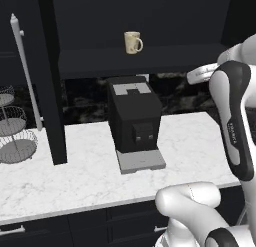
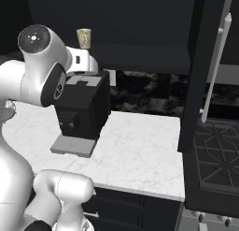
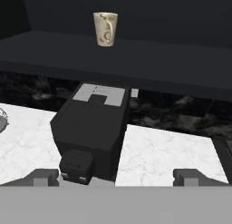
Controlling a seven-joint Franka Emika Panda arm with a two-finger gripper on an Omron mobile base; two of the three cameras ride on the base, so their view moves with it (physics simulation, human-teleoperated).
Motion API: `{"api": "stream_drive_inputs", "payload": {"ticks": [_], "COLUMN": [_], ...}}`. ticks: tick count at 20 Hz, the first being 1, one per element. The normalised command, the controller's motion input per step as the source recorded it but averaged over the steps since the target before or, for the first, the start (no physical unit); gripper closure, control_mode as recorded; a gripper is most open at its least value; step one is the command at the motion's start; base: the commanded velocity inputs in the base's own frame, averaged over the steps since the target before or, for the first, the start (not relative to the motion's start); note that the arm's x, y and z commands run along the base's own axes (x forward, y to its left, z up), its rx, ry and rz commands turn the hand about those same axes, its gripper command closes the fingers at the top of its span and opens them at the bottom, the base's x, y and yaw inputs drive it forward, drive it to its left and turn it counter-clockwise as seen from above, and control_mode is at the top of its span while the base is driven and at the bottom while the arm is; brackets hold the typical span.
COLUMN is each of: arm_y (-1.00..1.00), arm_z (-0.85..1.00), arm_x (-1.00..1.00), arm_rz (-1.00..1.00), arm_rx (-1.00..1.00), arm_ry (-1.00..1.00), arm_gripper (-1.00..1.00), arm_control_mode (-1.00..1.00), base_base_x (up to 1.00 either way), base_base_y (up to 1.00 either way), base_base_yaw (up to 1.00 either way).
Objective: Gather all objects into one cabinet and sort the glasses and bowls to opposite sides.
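My jaws stand wide open, empty; beige cup (image 3: 105, 29), upper centre, looks light, rigid, slick: grip its sidewalls.

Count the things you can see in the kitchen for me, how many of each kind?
Beige cups: 1, the beige cup on the open cabinet's floor
Coffee machines: 1, the black coffee machine on the marble counter
Tiered wire baskets: 1, the wire basket stand
Total: 3
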Motion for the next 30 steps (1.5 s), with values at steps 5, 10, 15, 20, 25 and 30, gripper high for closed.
{"api": "stream_drive_inputs", "payload": {"ticks": [5, 10, 15, 20, 25, 30], "arm_y": [0.24, 0.51, 0.3, 0.01, 0.0, 0.0], "arm_z": [0.1, 0.01, 0.0, 0.0, 0.0, 0.0], "arm_x": [0.91, 0.94, 0.76, 0.64, 0.09, 0.36], "arm_rz": [0.0, 0.01, 0.1, 0.06, 0.02, 0.01], "arm_rx": [0.02, 0.02, 0.01, 0.06, 0.0, 0.0], "arm_ry": [-0.12, -0.01, 0.17, 0.1, 0.03, 0.01], "arm_gripper": [-1.0, -1.0, -1.0, -1.0, -1.0, -1.0], "arm_control_mode": [-1.0, -1.0, -1.0, -1.0, -1.0, -1.0], "base_base_x": [0.0, 0.0, 0.0, 0.0, 0.0, 0.0], "base_base_y": [0.0, 0.0, 0.0, 0.0, 0.0, 0.0], "base_base_yaw": [0.0, 0.0, 0.0, 0.0, 0.0, 0.0]}}
